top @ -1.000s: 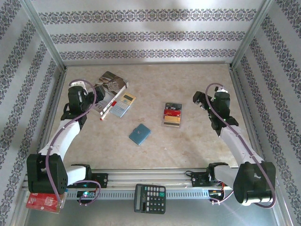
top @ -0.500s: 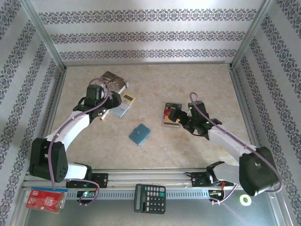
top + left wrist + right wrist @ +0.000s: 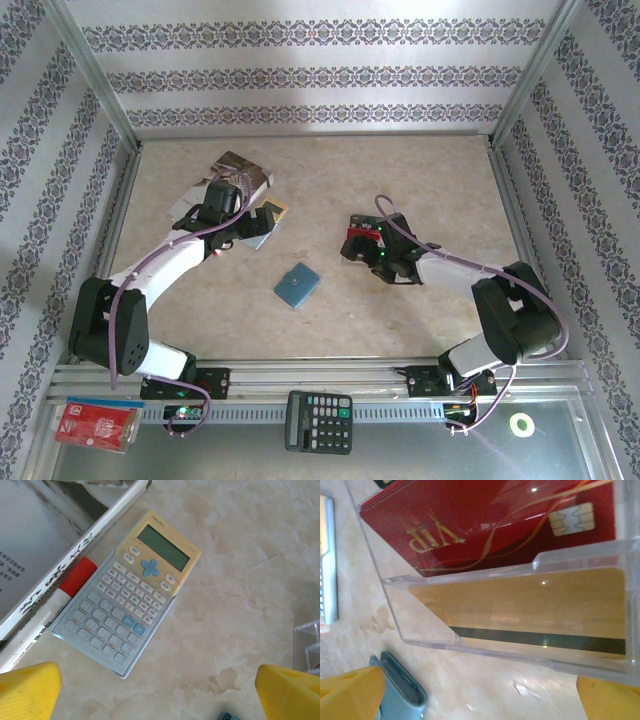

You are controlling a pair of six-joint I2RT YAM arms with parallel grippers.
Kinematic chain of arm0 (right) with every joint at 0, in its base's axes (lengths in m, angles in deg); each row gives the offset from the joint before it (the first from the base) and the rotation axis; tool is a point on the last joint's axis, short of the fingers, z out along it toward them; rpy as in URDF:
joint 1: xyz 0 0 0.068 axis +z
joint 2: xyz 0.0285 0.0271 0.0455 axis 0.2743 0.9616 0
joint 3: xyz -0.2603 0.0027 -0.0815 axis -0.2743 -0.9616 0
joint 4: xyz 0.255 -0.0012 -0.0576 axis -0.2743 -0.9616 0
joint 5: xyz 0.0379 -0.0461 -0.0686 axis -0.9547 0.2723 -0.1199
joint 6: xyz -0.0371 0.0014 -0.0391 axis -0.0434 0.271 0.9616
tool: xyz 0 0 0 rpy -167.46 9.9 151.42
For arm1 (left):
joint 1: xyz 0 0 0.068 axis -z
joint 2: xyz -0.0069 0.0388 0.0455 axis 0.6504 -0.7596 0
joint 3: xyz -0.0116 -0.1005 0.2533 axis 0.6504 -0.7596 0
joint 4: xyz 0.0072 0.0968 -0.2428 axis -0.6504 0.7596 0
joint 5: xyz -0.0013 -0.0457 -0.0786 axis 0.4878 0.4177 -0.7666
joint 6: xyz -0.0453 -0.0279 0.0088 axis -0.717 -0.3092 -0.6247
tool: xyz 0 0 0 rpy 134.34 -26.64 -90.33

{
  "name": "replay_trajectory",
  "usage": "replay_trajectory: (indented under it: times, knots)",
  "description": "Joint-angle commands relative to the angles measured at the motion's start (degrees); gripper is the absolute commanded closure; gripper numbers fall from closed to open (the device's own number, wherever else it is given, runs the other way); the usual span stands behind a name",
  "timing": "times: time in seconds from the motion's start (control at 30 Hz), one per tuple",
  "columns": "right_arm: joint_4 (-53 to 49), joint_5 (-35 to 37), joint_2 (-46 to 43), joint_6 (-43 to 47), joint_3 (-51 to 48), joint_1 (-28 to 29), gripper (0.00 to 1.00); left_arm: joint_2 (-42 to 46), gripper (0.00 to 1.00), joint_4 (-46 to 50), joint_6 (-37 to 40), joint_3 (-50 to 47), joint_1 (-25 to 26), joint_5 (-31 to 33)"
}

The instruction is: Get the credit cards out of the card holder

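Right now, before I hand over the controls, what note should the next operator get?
Left gripper: open, empty, over the cream-and-silver pocket calculator.
Right gripper: open, empty, poised at the clear plastic card holder.
Cards: red VIP card and gold-tan card both sit in the holder. A small blue wallet lies closed nearby.
Done: nothing removed.
To do: pull out each card.

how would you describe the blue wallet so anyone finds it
Start at the marble tabletop and look to its middle, a little toward the front rail. The blue wallet lies there alone, a blue square tilted like a diamond; the clear case holds red and gold cards, and the pocket calculator is pale with keys.
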Motion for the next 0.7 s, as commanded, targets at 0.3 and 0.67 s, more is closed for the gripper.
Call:
replay_trajectory:
  times: [0.3,0.67]
  knots:
    - [6.37,4.44,12.93,3.50,12.91,0.74,0.03,-0.76,0.05,0.69,-1.81,-1.08,1.42,-3.74]
    - [-4.79,3.50,6.18,14.68,12.12,5.58,0.07,2.60,0.15,6.39,-7.32,-6.26,5.08,-7.68]
